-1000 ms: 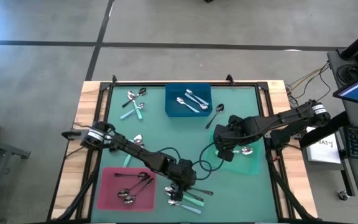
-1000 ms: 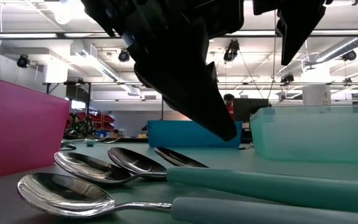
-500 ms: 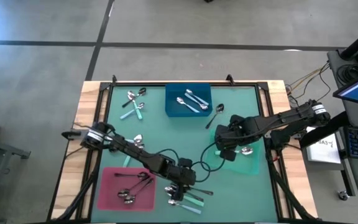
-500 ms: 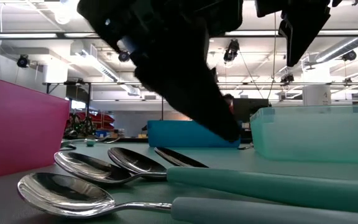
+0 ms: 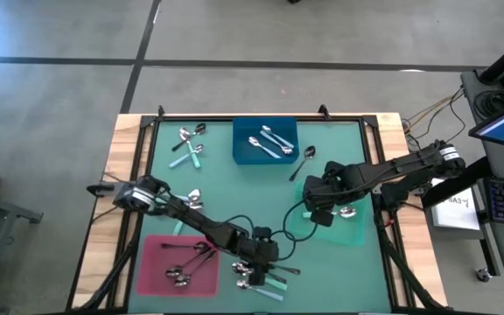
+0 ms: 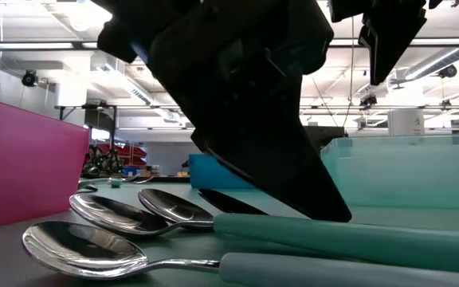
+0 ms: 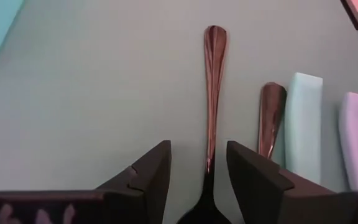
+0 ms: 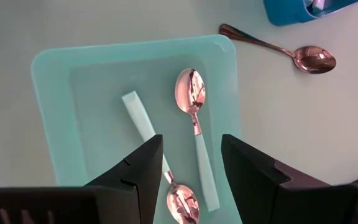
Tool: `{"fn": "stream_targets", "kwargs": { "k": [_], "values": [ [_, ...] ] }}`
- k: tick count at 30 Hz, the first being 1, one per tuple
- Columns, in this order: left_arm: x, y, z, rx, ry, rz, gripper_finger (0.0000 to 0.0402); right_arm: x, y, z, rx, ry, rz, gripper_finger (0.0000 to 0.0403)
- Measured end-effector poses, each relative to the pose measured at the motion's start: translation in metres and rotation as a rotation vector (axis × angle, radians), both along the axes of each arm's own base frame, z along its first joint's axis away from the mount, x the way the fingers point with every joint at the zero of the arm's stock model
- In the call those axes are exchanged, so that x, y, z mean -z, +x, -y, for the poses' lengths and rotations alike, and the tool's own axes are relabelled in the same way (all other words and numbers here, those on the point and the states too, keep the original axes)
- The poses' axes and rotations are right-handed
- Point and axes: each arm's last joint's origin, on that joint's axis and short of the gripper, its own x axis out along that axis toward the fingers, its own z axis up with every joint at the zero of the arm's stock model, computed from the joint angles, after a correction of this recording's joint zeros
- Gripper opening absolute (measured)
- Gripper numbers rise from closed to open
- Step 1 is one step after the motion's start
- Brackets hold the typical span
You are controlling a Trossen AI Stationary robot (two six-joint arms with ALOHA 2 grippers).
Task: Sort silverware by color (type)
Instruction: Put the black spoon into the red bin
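Left wrist view: one dark-handled spoon point(image 7: 214, 93) is being straddled by the open left gripper point(image 7: 197, 163) beside the pink tray point(image 5: 180, 266), seemingly for pickup, while the right gripper point(image 8: 190, 163) (open, empty) is being held above the green tray point(image 8: 55, 112) holding two teal-handled spoons point(image 8: 194, 124).

Looking straight down at the green mat point(image 5: 234, 188): the left gripper point(image 5: 265, 256) sits low over a loose pile of spoons point(image 5: 261, 280) near the front edge, just right of the pink tray point(image 5: 151, 262), which has a few dark-handled spoons point(image 5: 186, 258) in it. The right gripper point(image 5: 315, 210) hangs over the pale teal tray point(image 5: 354, 229) on the right side. Far middle there's a blue tray point(image 5: 243, 150) with silver spoons point(image 5: 268, 142) inside, one lone spoon point(image 5: 303, 160) lying just right of it, and a little cluster of teal-handled spoons point(image 5: 188, 144) at far left.
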Motion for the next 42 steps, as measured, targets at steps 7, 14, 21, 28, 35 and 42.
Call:
{"fn": "stream_targets", "kwargs": {
  "k": [7, 14, 21, 28, 35, 42],
  "values": [
    [0.009, -0.003, 0.003, -0.060, 0.005, -0.044, 0.0121, 0.000, 0.000, 0.000, 0.000, 0.001, 0.000, 0.0155],
    [0.020, -0.015, 0.016, -0.035, 0.082, -0.118, 0.0067, 0.000, -0.002, 0.000, -0.001, -0.003, -0.022, 0.0155],
    [0.021, -0.018, 0.017, -0.053, 0.084, -0.130, 0.0038, 0.000, -0.003, 0.001, -0.003, -0.004, -0.028, 0.0155],
    [0.021, -0.017, 0.015, -0.171, 0.012, -0.153, 0.0005, 0.000, -0.003, 0.001, -0.011, -0.005, -0.030, 0.0155],
    [0.002, -0.018, 0.011, -0.225, 0.043, -0.094, 0.0002, 0.000, -0.004, 0.001, -0.010, -0.007, -0.036, 0.0155],
    [-0.025, -0.023, 0.001, -0.197, 0.206, -0.039, 0.0001, 0.000, -0.005, 0.001, 0.021, -0.003, -0.036, 0.0155]
  ]
}}
